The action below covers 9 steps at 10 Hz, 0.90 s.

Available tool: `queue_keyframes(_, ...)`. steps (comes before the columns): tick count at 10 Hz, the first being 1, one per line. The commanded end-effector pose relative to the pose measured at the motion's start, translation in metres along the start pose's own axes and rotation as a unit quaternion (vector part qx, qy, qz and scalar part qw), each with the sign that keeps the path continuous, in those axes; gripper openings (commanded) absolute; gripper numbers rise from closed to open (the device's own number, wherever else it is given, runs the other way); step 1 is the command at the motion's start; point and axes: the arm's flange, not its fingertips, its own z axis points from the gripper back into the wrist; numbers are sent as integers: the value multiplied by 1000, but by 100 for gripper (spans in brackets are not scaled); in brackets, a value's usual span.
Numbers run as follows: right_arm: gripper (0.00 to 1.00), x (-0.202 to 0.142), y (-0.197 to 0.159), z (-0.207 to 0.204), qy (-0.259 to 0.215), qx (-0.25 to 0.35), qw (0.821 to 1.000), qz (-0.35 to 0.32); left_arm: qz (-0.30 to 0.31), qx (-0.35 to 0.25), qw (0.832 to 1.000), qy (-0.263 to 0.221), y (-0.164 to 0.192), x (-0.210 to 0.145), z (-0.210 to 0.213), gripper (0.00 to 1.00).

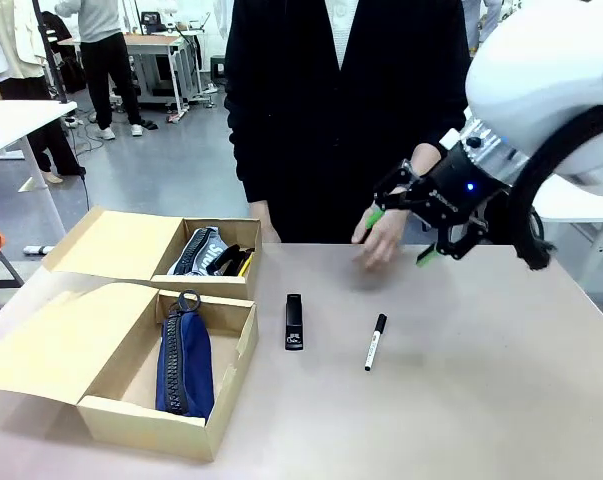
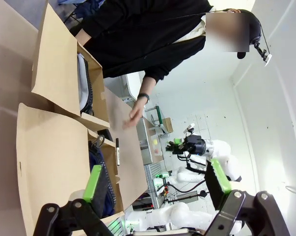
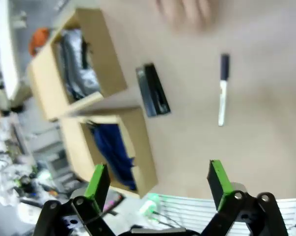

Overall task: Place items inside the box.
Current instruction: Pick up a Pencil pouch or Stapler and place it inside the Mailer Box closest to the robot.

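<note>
Closest of all, the near box (image 1: 131, 420) is sitting with its flap open, and the navy pouch (image 1: 184, 365) is lying zipped up inside it. This box is sitting well apart from the right claw (image 1: 401, 236), low down and off to the claw's left. Just behind it, the far box (image 1: 213, 284) is sitting open too, also to the left of that claw. A grey pouch (image 1: 199, 250) is resting in it with something black beside it. A bit of the yellow knife (image 1: 247, 263) is peeking out at the edge.

A black stapler (image 1: 294, 322) is lying flat on the table (image 1: 481, 400), outside the boxes, between the near box and the right claw and lower than the claw. A white marker (image 1: 375, 342) with a black cap is lying near the stapler, not touching it, farther out than the claw.

The right claw is hanging in the air over the near side of the table. Its two green fingers are spreading wide and gripping nothing. A person's hand (image 1: 383, 240) is reaching down to the far edge of the table, well beyond this claw.

The left claw (image 2: 155, 179) is gaping wide too, with nothing between its fingers. Both boxes are showing past its left finger, and the person's hand is showing farther ahead.
</note>
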Motion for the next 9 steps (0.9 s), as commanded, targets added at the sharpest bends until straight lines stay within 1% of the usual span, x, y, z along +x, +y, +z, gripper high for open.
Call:
queue_keyframes(1, 100, 10, -92, 128, -14, 147, 988, -43, -10, -11, 1000, -8, -1, 0, -1, 100)
queue_keyframes(2, 100, 2, -150, 166, 9, 171, 983, -61, -10, -11, 1000, -8, -1, 0, -1, 100)
queue_keyframes(3, 100, -7, -218, 190, -46, 173, 973, -147, -10, -11, 1000, -8, -1, 0, -1, 100)
queue_keyframes(4, 100, -17, -268, 196, -43, 249, 953, -165, -10, -11, 1000, -8, -1, 0, -1, 100)
queue_keyframes(5, 100, -22, -307, 184, -37, 294, 933, -207, -10, -11, 1000, -8, -1, 0, -1, 100)
queue_keyframes(6, 100, -27, -333, 167, -31, 344, 913, -218, -10, -11, 1000, -8, -1, 0, -1, 100)
queue_keyframes(7, 100, -27, -350, 147, -18, 385, 894, -228, -10, -11, 1000, -8, -1, 0, -1, 100)
queue_keyframes(8, 100, -23, -353, 133, -3, 399, 887, -232, -10, -11, 1000, -8, -1, 0, -1, 100)
queue_keyframes(9, 100, 4, -342, 238, -40, 344, 907, -238, -10, -11, 1000, -8, -1, 0, -1, 100)
